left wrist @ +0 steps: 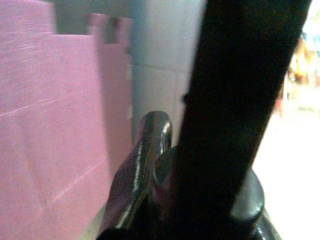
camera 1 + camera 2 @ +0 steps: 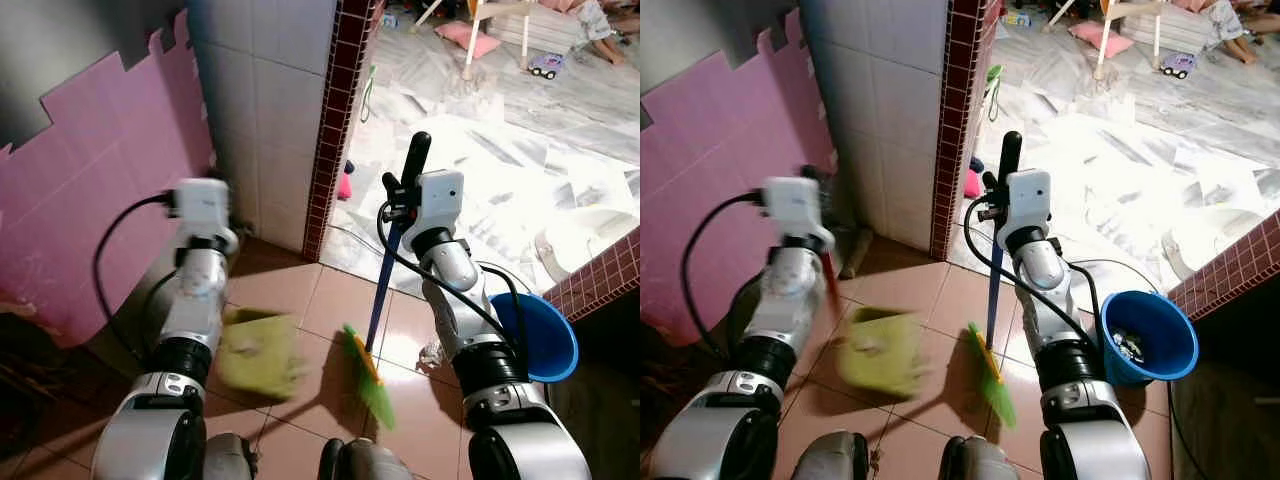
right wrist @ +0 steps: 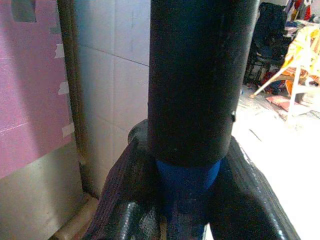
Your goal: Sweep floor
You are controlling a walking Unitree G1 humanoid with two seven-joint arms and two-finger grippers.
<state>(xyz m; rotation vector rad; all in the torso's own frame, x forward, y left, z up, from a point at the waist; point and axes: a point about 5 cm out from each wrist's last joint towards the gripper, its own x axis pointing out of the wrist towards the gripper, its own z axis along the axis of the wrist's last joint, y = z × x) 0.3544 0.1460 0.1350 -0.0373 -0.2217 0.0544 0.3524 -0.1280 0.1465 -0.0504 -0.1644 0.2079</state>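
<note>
My right gripper (image 2: 400, 196) is shut on the broom's handle (image 3: 192, 80), which has a black grip over a blue shaft (image 2: 380, 290). The broom stands nearly upright. Its green bristle head (image 2: 370, 378) rests on the terracotta floor tiles in front of me. My left gripper (image 2: 818, 250) is shut on a thin red handle (image 2: 828, 272) with a black grip (image 1: 235, 100). From that handle hangs a yellow-green dustpan (image 2: 258, 352), blurred, low over the tiles left of the broom head.
A blue bucket (image 2: 1148, 338) holding litter stands right of my right arm, by a low maroon-tiled ledge (image 2: 600, 282). A white-tiled wall with a maroon edge (image 2: 335, 120) and a pink panel (image 2: 100, 190) stand ahead left. Beyond lies marble floor (image 2: 520, 150); a crumpled wrapper (image 2: 430, 352) lies near the broom.
</note>
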